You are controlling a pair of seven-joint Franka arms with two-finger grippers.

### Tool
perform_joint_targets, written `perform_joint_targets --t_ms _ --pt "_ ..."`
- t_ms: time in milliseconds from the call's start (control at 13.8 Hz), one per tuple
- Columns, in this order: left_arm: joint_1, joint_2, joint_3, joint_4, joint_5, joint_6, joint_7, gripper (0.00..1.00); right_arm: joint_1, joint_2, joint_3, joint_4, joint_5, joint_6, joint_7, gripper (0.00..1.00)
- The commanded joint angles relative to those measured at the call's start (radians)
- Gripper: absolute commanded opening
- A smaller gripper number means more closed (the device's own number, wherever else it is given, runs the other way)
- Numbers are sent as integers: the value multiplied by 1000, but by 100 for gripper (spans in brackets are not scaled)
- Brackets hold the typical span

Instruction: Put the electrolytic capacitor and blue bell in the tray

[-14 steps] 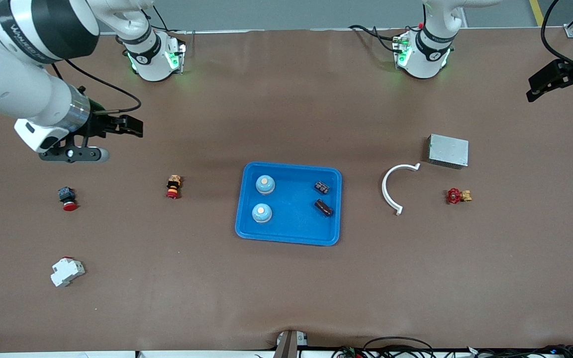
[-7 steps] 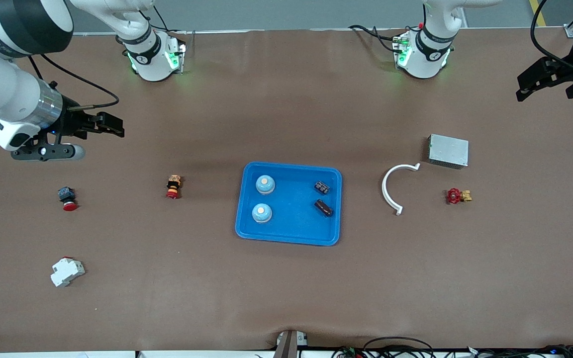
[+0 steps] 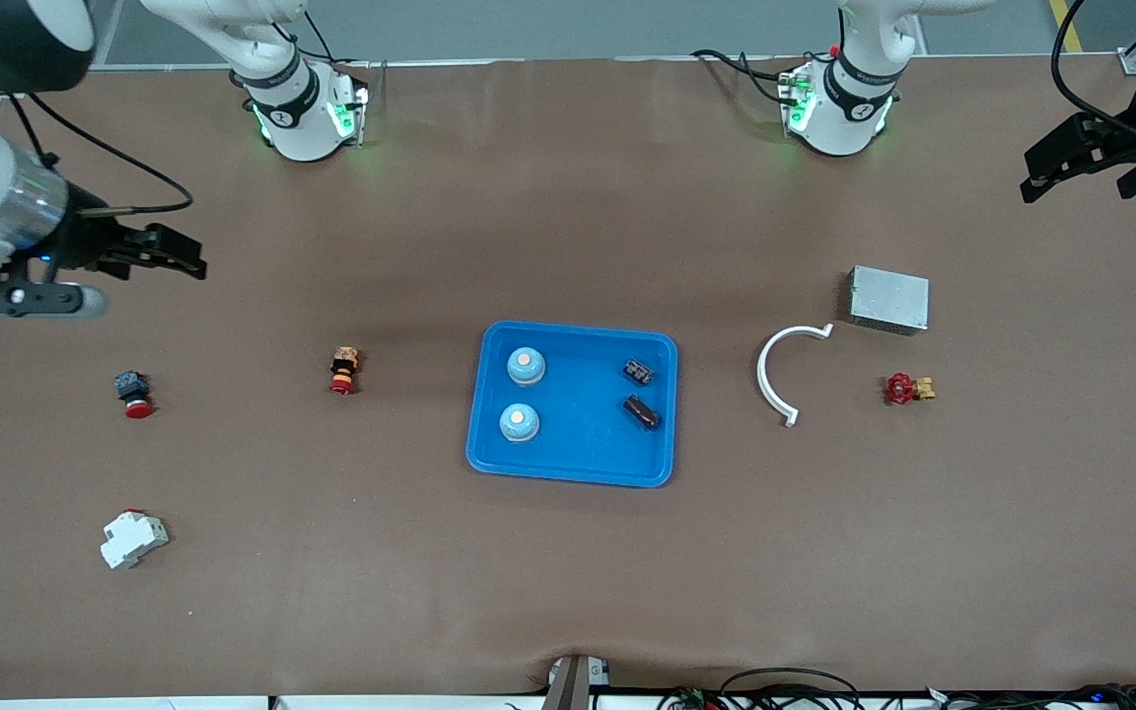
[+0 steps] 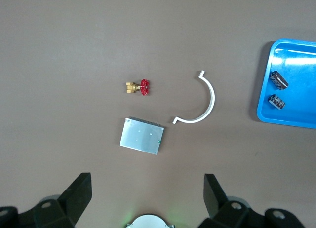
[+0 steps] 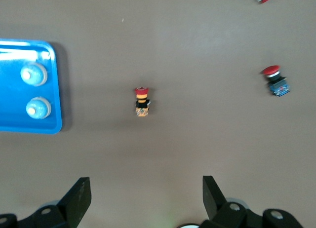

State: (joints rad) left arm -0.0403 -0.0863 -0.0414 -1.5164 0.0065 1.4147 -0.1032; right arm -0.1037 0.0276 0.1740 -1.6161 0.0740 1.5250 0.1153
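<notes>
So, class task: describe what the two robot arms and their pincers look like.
Both arms are glossy white with black joint bands and black cables. Bases glow green. The right arm has a silver wrist ring. Right pincer and left pincer are black, with two blocky fingers each.

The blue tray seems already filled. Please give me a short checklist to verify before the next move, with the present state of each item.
1. Two blue bells inside the tray: ok, both stand at the end toward the right arm.
2. Two capacitors inside the tray: ok, both lie at the end toward the left arm.
3. Nothing resting on the tray rim: ok.
4. Left pincer open and empty: ok, up over the table's edge at the left arm's end.
5. Right pincer open and empty: ok, over bare table at the right arm's end.
6. More bells or capacitors loose on the table: ok, none seen.
</notes>
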Motion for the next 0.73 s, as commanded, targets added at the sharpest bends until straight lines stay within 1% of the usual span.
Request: perform_joint_targets --t_ms 0,291,655 --pt "10 -3 -3 7 -23 9 11 100 -69 -9 15 48 -6 -61 -98 100" --pt "11 -4 -3 7 -23 9 13 100 -122 -9 15 62 -42 -89 -120 100" --pt "13 -3 -2 7 -26 9 13 100 -172 -8 15 100 -43 -98 -146 100"
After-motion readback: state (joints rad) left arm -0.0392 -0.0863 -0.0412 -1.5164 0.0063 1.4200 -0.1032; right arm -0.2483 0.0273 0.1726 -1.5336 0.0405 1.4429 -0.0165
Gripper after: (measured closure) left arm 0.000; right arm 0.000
